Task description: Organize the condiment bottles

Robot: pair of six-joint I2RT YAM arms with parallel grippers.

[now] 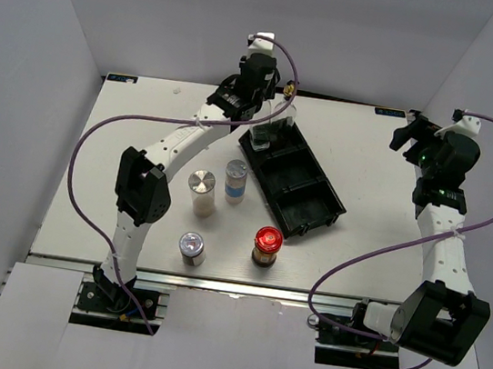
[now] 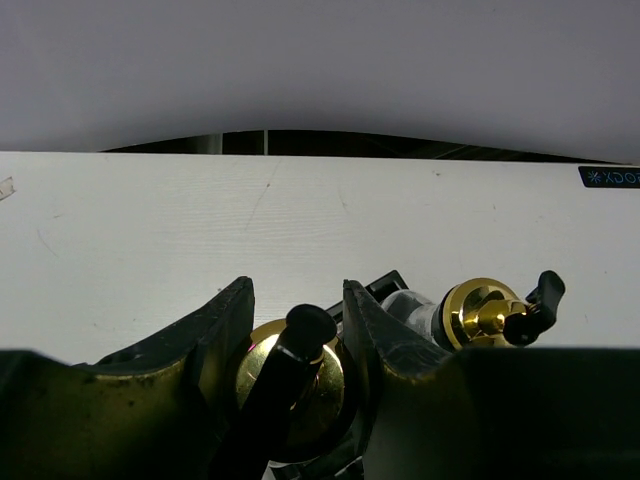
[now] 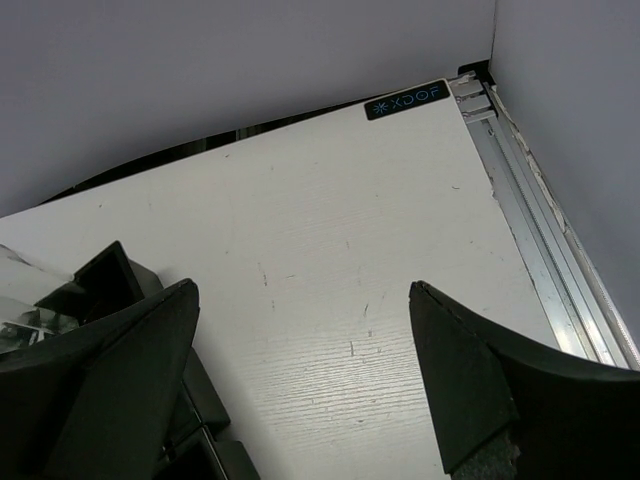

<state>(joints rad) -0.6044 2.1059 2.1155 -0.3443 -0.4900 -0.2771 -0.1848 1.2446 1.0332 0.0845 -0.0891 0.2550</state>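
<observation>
Left claw (image 2: 296, 305): pinched on the gold-spouted neck of a glass bottle (image 2: 300, 390) over the far compartment of the tray (image 1: 311, 214).
Right claw (image 3: 300, 370): spread wide, holding nothing, well right of the tray.
Step in hand: judged to be seating this bottle.
Next move: release, then lift clear of the second glass bottle (image 2: 478, 312) just beside it.
Count: two glass bottles; three silver-capped, namely a plain jar (image 1: 202, 184), a blue-labelled jar (image 1: 236, 181) and a shaker (image 1: 192, 247); one red-lidded jar (image 1: 266, 242), all four on the table.

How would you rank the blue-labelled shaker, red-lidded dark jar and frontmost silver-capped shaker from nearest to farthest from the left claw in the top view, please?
From the left claw:
1. Blue-labelled shaker, just left of the black tray.
2. Red-lidded dark jar, near the front.
3. Frontmost silver-capped shaker, front left.
</observation>
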